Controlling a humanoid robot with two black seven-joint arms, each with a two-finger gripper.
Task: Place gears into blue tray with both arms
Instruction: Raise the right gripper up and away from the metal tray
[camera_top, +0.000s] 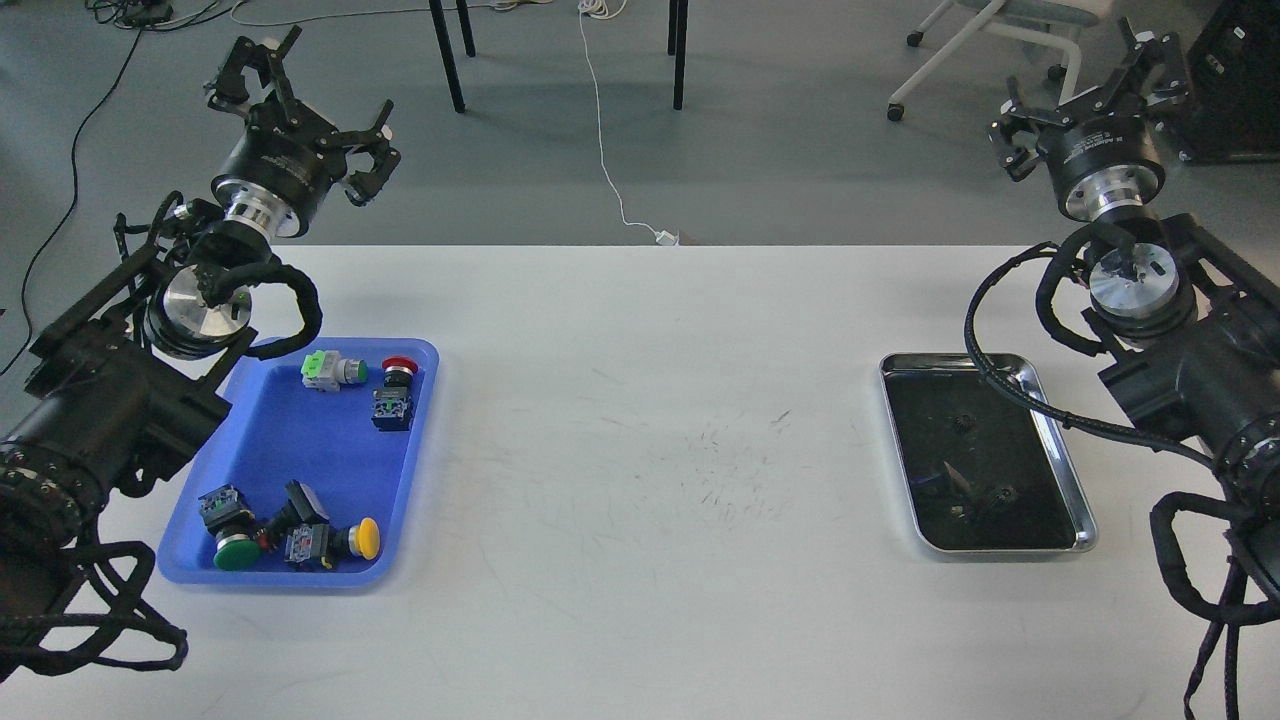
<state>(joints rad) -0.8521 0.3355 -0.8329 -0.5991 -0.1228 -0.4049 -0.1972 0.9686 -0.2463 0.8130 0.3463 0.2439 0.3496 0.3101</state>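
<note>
Two tiny black gears lie in the shiny steel tray (1085, 520) at the right: one gear (965, 422) near its middle, the other gear (1003, 493) toward its near end. The blue tray (300, 440) sits at the table's left side, near my left arm. My left gripper (310, 105) hangs open and empty beyond the table's far left edge, well behind the blue tray. Raised past the far right edge is my right gripper (1085, 95), also open and empty, behind the steel tray. Neither gripper touches anything.
Several push-button switches lie in the blue tray, with a green-capped one (330, 370) and a red-capped one (397, 385) at the back and a yellow-capped one (355, 540) in front. A white cable (605, 150) and chair legs are on the floor behind the table.
</note>
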